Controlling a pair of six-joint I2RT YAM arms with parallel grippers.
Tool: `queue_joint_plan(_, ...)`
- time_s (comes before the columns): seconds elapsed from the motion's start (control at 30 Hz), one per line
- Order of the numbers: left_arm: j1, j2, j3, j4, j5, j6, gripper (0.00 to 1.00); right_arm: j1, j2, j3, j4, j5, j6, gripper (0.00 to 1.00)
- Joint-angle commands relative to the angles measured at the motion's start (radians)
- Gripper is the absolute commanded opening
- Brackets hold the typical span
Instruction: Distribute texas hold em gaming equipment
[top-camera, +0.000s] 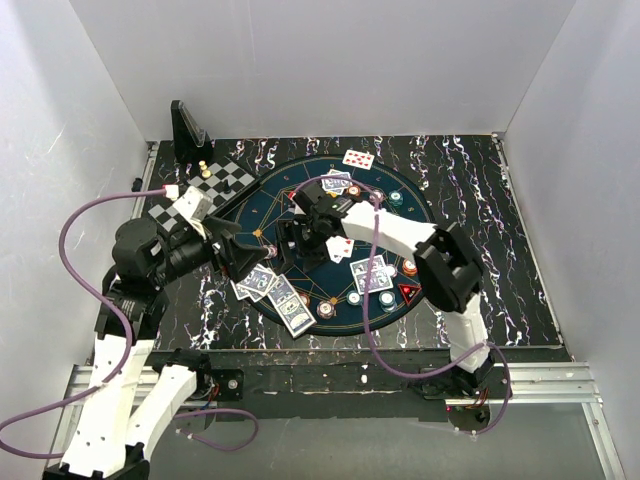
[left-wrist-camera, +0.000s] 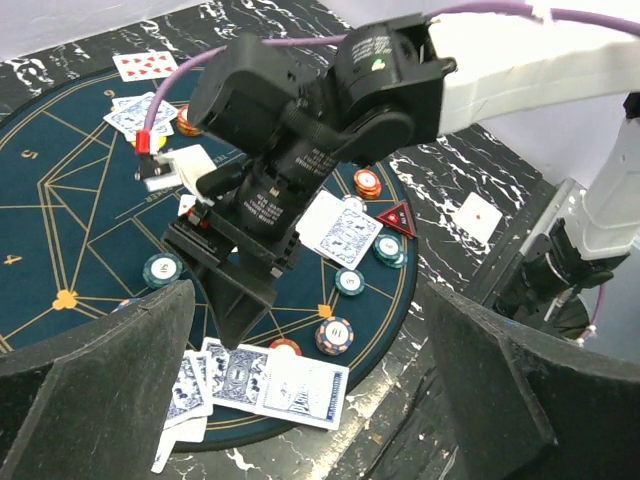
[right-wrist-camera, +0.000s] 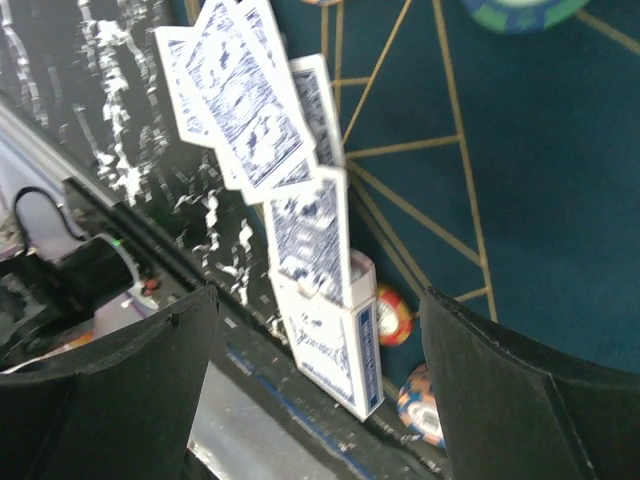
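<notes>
Blue-backed playing cards (top-camera: 262, 283) lie fanned over the round mat's near-left rim, with a blue card box (top-camera: 297, 318) beside them. More cards (top-camera: 372, 275) and poker chips (top-camera: 326, 309) are scattered on the mat (top-camera: 310, 215). My left gripper (top-camera: 240, 250) hovers open above the fan; its view shows the box (left-wrist-camera: 305, 390), cards (left-wrist-camera: 230, 375) and an orange-and-blue chip stack (left-wrist-camera: 335, 335) below the right gripper. My right gripper (top-camera: 287, 248) is open just above the mat. The right gripper (right-wrist-camera: 318, 300) frames the box (right-wrist-camera: 335, 355) without touching it, the fanned cards (right-wrist-camera: 250, 100) beyond.
A checkered board (top-camera: 200, 195) with small pieces sits at the far left, a black stand (top-camera: 187, 130) behind it. A red triangle marker lies on the mat. A face-up card (top-camera: 358, 158) lies at the far rim. The two grippers stand close together.
</notes>
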Motion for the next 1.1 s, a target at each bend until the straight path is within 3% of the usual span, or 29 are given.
queue_joint_plan(0.0, 0.039, 0.028, 0.045, -0.031, -0.004, 0.026, 0.98, -0.001, 0.109, 0.131, -0.028, 0.022, -0.098, 0.88)
queue_joint_plan(0.37, 0.131, 0.074, 0.017, -0.046, 0.042, 0.084, 0.98, 0.009, 0.261, 0.347, -0.036, 0.152, -0.248, 0.88)
queue_joint_plan(0.57, 0.161, 0.098, 0.018, -0.060, 0.065, 0.118, 0.98, 0.041, 0.289, 0.350, 0.024, 0.141, -0.291, 0.87)
queue_joint_plan(1.07, 0.180, 0.097, 0.026, -0.090, 0.108, 0.121, 0.98, 0.131, 0.378, 0.410, -0.017, 0.264, -0.356, 0.86)
